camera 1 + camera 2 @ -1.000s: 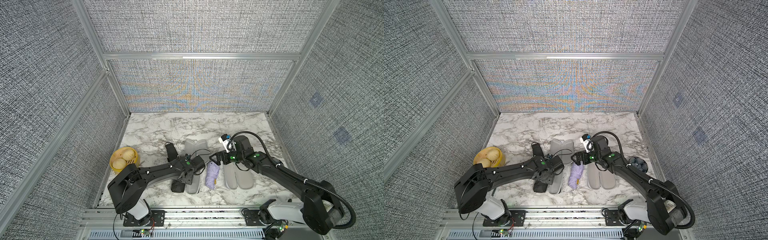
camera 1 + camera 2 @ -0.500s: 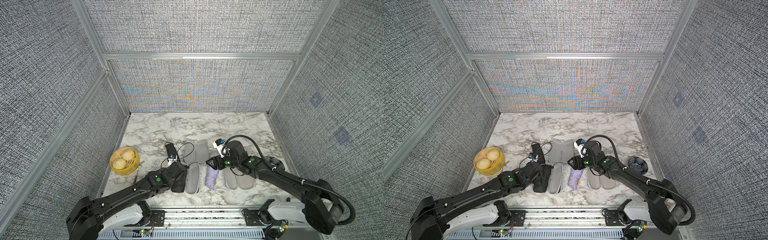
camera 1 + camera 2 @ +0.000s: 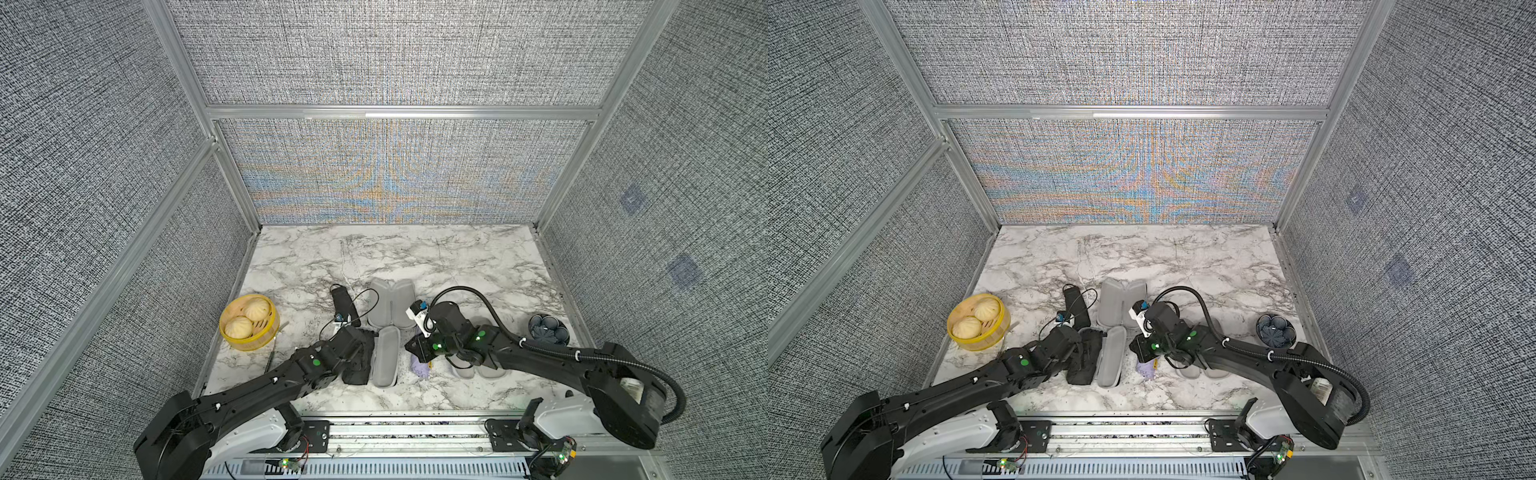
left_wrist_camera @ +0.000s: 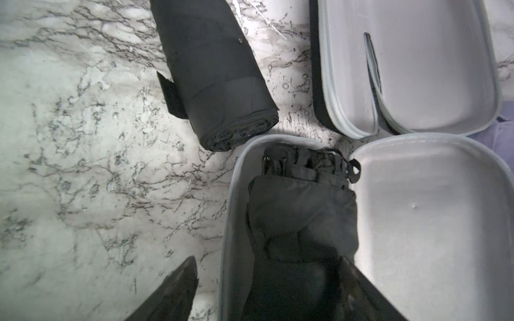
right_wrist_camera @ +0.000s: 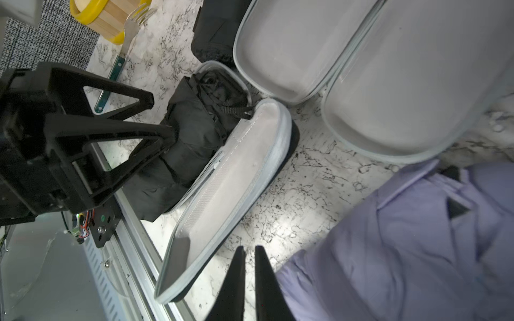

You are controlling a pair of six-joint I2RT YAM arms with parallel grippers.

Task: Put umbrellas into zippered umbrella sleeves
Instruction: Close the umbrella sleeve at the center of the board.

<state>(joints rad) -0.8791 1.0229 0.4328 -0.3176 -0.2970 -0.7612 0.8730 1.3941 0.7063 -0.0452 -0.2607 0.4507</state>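
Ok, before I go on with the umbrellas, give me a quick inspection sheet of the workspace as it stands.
Surface: marble tabletop, no spill seen.
Job's things: black umbrella lies in an open sleeve; second black umbrella and lavender umbrella lie on the marble; far sleeve open, empty; third sleeve open, partly under the right arm.
Clutter: yellow basket with two buns; fork; dark flower-shaped dish.
Grippers: left gripper open, straddling the sleeved black umbrella; right gripper shut on nothing, beside the lavender umbrella.
Cables: black hose arches over the right arm; thin cable loops by the left wrist.
Surroundings: grey fabric walls, aluminium frame.
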